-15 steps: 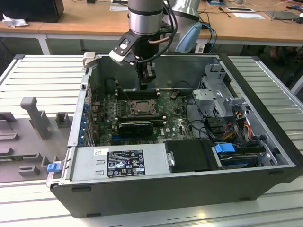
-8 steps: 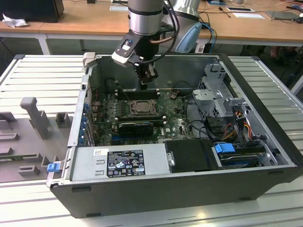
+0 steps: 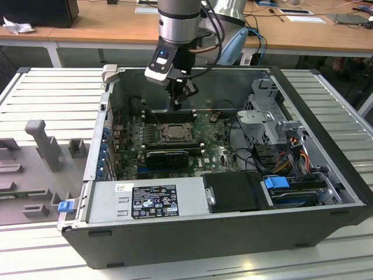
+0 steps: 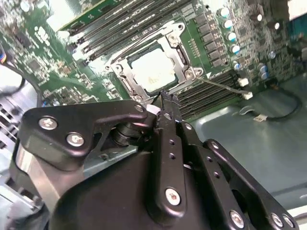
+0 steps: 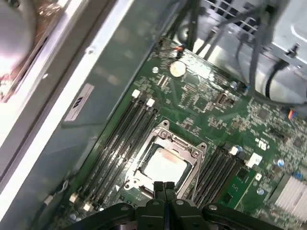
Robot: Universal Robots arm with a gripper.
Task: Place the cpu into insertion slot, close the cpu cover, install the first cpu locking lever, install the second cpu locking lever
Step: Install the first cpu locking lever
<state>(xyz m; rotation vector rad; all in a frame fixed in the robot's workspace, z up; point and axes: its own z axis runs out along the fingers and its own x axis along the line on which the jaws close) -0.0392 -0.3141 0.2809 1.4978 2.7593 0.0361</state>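
The cpu (image 5: pixel 162 167) lies flat in the insertion slot (image 3: pixel 169 133), its pale square face up; it also shows in the second wrist view as the cpu (image 4: pixel 152 68). The cpu cover (image 5: pixel 195 162), a silver frame, lies down around the chip's face. My gripper (image 3: pixel 176 106) hangs just above the board at the socket's far edge, near the memory slots. In both wrist views its black fingertips (image 5: pixel 160 188) meet with nothing between them, over the socket's rim. The gripper (image 4: pixel 164 99) is shut and hides part of that rim.
Long black memory slots (image 5: pixel 120 139) flank the socket on both sides. A black expansion card (image 3: pixel 166 156) lies in front of the socket. The case's walls (image 3: pixel 192 224), a power supply (image 3: pixel 145 201) and a drive cage (image 3: pixel 274 116) with cables close in the board.
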